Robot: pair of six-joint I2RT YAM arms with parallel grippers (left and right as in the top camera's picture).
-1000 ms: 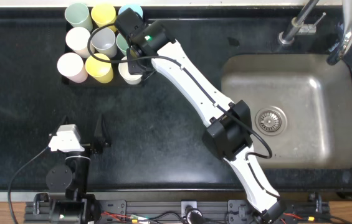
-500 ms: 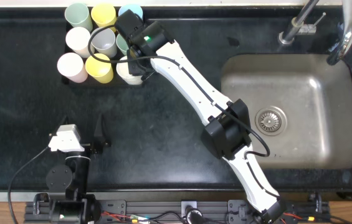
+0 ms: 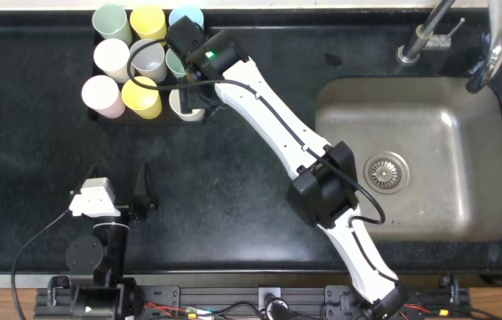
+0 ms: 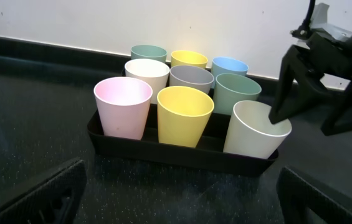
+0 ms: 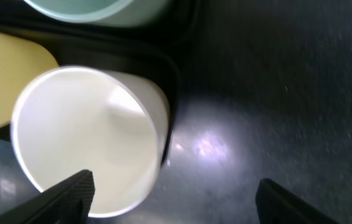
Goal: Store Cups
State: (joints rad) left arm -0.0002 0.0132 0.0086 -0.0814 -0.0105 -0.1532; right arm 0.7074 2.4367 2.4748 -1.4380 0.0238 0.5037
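While my right gripper [image 5: 174, 194] hangs with its fingers spread wide, 1 over the mouth of the white cup [image 5: 82, 137] and 1 outside its wall, it grips nothing. That cup stands in a corner of the black tray [image 4: 163, 155], beside a yellow cup [image 4: 185, 115]; I count 9 cups there. My left gripper [image 4: 182, 193], equally agape, hangs high over the counter [image 3: 233, 196], well apart.

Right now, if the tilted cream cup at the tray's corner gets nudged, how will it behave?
Probably light and stiff: the cream cup looks thin-walled and empty. It leans in the tray, so a nudge may tip it or seat it.
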